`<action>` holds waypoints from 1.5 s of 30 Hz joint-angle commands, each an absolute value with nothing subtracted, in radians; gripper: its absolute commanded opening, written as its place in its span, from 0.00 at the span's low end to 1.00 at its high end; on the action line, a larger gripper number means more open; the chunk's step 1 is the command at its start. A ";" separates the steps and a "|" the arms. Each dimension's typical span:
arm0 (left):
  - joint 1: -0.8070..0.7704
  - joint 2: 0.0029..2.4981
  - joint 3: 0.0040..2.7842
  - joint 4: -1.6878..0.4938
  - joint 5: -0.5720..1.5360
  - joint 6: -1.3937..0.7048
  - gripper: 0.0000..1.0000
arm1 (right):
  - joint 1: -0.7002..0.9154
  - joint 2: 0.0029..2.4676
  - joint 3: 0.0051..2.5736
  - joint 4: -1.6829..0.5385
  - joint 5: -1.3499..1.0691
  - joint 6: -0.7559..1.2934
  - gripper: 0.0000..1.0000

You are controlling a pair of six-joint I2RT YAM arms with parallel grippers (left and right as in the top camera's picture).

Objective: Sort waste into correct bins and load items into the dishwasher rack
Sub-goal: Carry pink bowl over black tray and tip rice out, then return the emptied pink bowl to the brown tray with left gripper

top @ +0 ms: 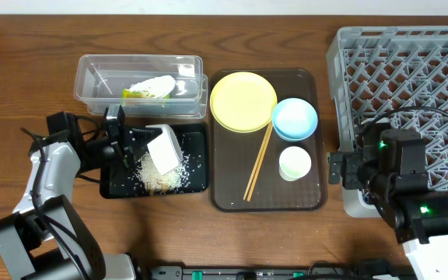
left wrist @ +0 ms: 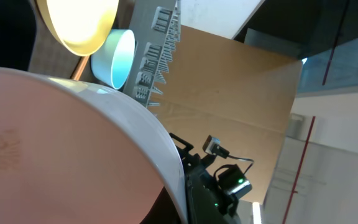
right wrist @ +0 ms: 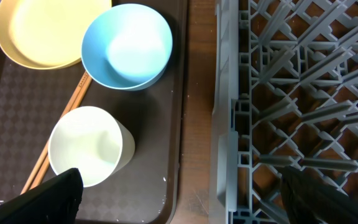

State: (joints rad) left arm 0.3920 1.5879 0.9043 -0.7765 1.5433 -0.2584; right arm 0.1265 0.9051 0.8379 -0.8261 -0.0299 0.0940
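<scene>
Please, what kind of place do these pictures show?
Probably a robot test bench set up like a dish-clearing station: a wooden table carries a brown serving tray with a yellow plate, beside a grey dishwasher rack, with the left arm and right arm mounted at its sides.

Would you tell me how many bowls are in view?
2: light blue bowl on the brown tray; white bowl tipped over the black tray, in the left gripper.

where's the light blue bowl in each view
overhead: light blue bowl at the brown tray's upper right.
left wrist: bowl upper left, past the white bowl's rim.
right wrist: bowl top, left of centre.
shared landmark: yellow plate beside it in all three.
</scene>
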 commanded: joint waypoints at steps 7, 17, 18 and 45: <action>0.397 1.588 0.899 -0.775 1.572 -0.667 0.06 | 0.125 0.902 0.856 -0.827 -0.034 0.081 0.99; 0.397 1.588 0.900 -0.692 1.570 -0.733 0.06 | 0.125 0.902 0.856 -0.827 -0.034 0.081 0.99; 0.397 1.588 0.900 -0.654 1.570 -0.715 0.06 | 0.125 0.902 0.856 -0.827 -0.034 0.081 0.99; -0.319 1.388 0.978 -0.375 0.555 -0.396 0.06 | 0.125 0.902 0.856 -0.823 -0.034 0.081 0.99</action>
State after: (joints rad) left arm -0.2176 1.3941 0.9630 -0.3840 0.8875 -0.4316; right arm 0.1265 0.9051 0.8379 -0.8253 -0.0299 0.0940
